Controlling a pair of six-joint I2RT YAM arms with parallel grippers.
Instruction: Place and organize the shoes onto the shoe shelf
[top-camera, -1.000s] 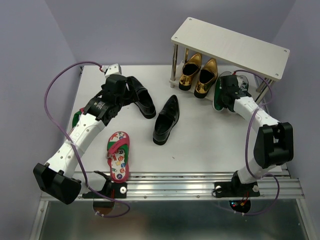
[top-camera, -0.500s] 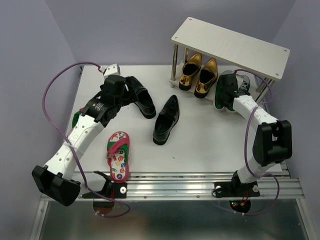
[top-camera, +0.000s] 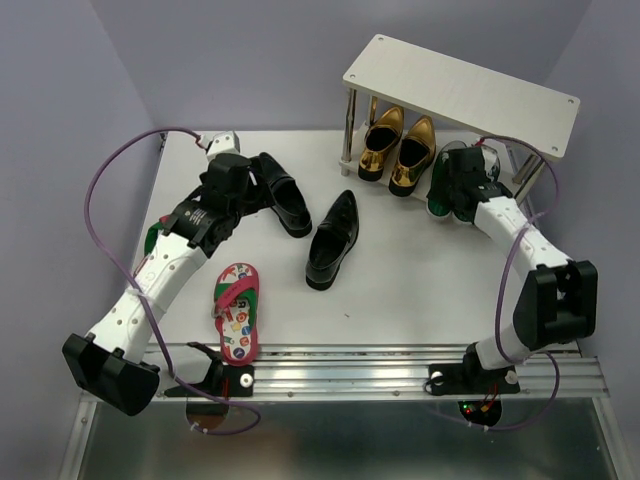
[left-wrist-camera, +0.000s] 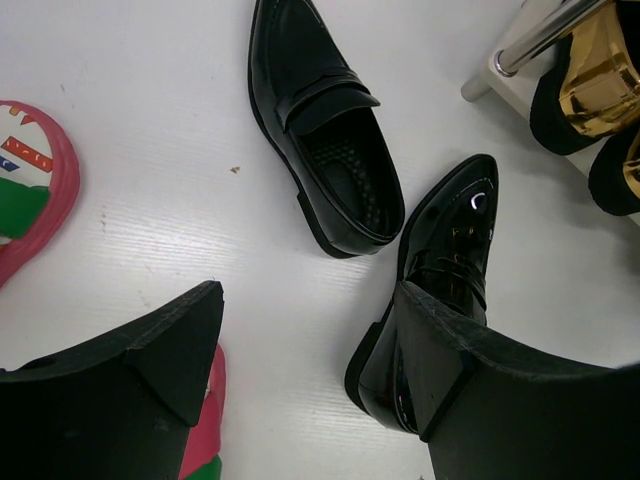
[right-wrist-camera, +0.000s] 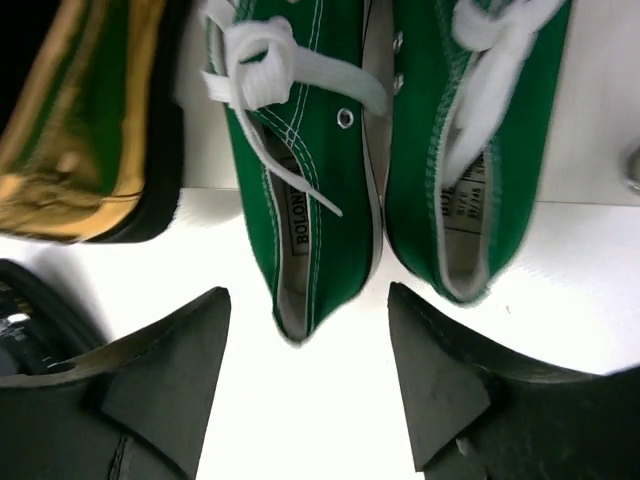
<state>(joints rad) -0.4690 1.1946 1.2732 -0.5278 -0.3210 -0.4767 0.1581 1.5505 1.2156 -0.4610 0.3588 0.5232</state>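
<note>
Green canvas sneakers (right-wrist-camera: 310, 190) lie side by side at the front edge of the shoe shelf (top-camera: 460, 95). Their long axes are parallel, with heels nearest the right gripper (right-wrist-camera: 305, 300) and toes pointing away. Its fingers are spread and hold nothing. The left gripper (left-wrist-camera: 308, 300), likewise spread, hovers over the black loafers (left-wrist-camera: 325, 130).

The black loafers (left-wrist-camera: 325, 130) are patent-glossy with white glints, the gold loafers (top-camera: 398, 145) at the far edge of the desk (top-camera: 420, 290) gleam like foil, and the green sneakers (right-wrist-camera: 300, 150) are woven canvas with soft white laces (right-wrist-camera: 262, 60). The flip-flop (top-camera: 237, 310) near the front edge looks matt and rubbery. The shelf (top-camera: 460, 95) is a pale matt board on shiny metal legs (top-camera: 349, 130), the desk smooth matt white, and the left claw (left-wrist-camera: 308, 320) dull black.
</note>
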